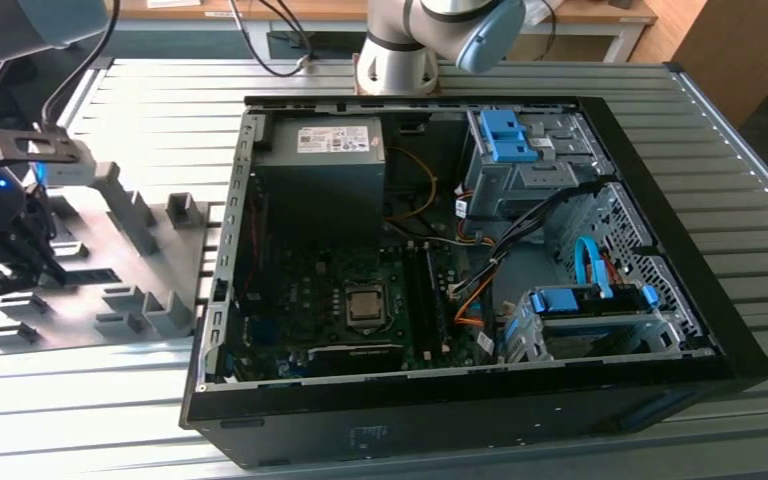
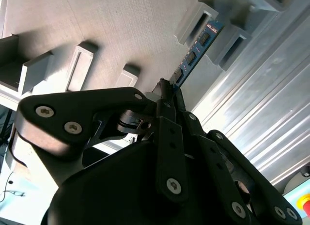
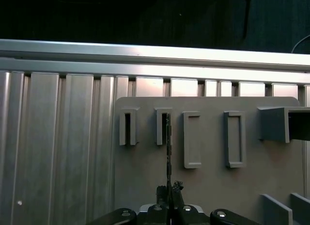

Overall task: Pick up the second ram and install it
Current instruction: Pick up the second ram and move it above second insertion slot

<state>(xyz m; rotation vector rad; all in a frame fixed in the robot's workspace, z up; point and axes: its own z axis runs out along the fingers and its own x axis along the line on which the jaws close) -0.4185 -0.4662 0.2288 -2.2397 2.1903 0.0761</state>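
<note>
Furthest toward the exterior view's left, the tool (image 1: 24,260) is seen low over a gray holder plate (image 1: 117,300), which is laid on the ribbed metal worktop (image 1: 157,100). In both wrist views the tool's fingers (image 2: 170,137) are seen brought together on the near end of the second ram (image 2: 196,53), so that the stick is clamped on edge between them with no gap visible. From the fingertips the second ram is seen reaching away across the plate, and its far end is placed between two gray holder blocks (image 2: 193,21). Whether that end is seated in the blocks or lifted just clear of them cannot be told. In the first wrist view the stick is shown edge-on as a thin dark line, with its far tip just beside a slotted block (image 3: 161,125). Further toward the exterior view's right, an open computer case (image 1: 464,420) is laid on its side on the worktop, well apart from the tool. Inside it a power supply (image 1: 320,160), a motherboard (image 1: 291,290) and a processor socket (image 1: 361,305) are seen, then an orange cable (image 1: 468,312), a blue cable (image 1: 587,262) and a blue drive bracket (image 1: 507,135). Behind the case, the arm's base (image 1: 398,55) is mounted at the worktop's far edge.
</note>
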